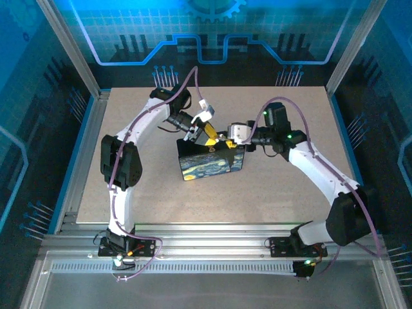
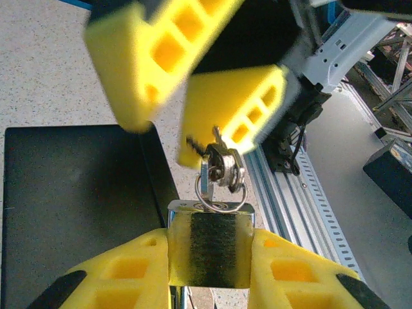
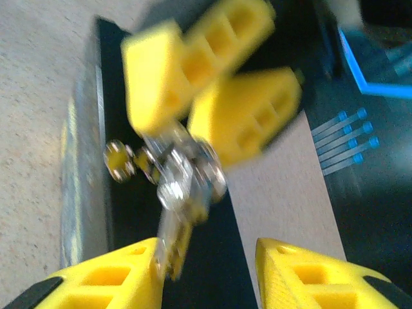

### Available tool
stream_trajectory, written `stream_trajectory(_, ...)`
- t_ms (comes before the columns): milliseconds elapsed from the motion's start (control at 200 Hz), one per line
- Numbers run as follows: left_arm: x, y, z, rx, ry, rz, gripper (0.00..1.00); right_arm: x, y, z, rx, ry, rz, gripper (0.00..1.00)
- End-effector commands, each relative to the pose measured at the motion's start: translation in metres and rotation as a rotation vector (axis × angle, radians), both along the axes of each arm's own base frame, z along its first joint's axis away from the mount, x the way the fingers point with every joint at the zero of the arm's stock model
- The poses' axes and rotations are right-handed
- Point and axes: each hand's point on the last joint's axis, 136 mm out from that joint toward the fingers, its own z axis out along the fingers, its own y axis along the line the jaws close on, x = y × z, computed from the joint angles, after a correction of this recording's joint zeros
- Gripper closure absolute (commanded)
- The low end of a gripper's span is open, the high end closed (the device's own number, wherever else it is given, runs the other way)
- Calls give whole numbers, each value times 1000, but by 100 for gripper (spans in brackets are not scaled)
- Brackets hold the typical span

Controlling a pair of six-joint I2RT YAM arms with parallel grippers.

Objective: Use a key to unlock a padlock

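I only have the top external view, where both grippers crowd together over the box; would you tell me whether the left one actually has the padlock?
Observer: Yes; on the left wrist view the left gripper is clamped on the padlock, a finger on each side.
Operator: Thank you. Where are the keys?
Observer: The keys hang on a ring just over the padlock's top, at the right gripper's fingertip.
Operator: Is it gripping them?
Observer: Seemingly not; on the blurred right wrist view its fingers stand apart, one key beside one finger.
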Motion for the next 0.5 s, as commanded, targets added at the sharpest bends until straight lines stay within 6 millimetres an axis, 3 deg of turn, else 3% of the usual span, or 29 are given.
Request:
stream_trajectory(0, -13, 3, 37, -59, -45, -11, 99, 10, -19, 11, 48, -8, -100, 59)
stream_trajectory(125, -13, 4, 37, -56, -48, -6, 99, 5, -18, 13, 67, 13, -95, 59)
stream_trajectory(350, -12, 3, 39, -50, -51, -1, 98, -27, 2, 27, 117, 32, 43, 56)
stream_trajectory(495, -13, 4, 39, -43, -51, 0, 99, -34, 16, 33, 118, 5, 96, 54)
